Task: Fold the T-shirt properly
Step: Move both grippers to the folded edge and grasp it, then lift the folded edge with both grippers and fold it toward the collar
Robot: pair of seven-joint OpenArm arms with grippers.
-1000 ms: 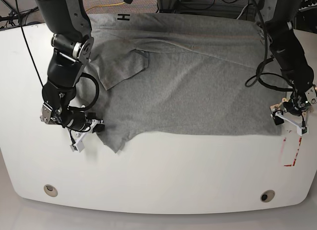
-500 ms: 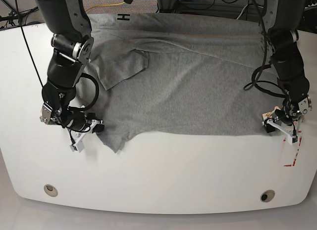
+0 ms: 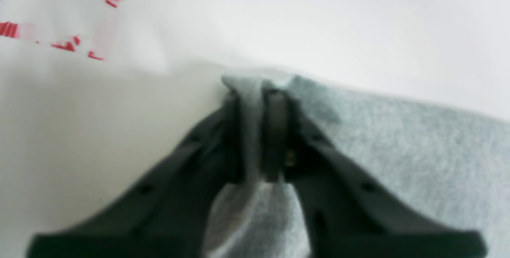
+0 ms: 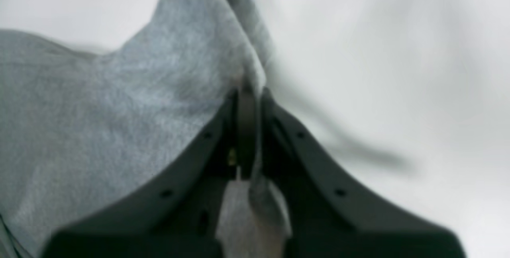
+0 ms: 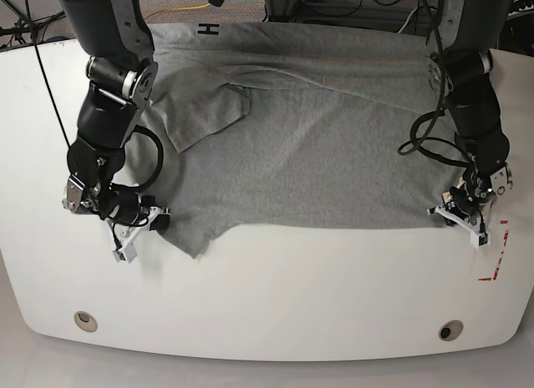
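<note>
The right pincer (image 5: pixel 158 222) pinches the near hem corner of the T-shirt (image 5: pixel 317 146), grey cloth bunched between its closed jaws. The shirt lies spread across the white tabletop (image 5: pixel 275 296), heather-grey and wrinkled, one sleeve folded inward, a black "H" at its far edge. The left pincer (image 5: pixel 455 211) is pressed shut on the opposite hem corner, beside red tape (image 5: pixel 497 253).

table (image 5: pixel 275 279): white | red-striped tape (image 5: pixel 494 259): near-right corner | cables (image 5: pixel 334 8): behind far edge
</note>
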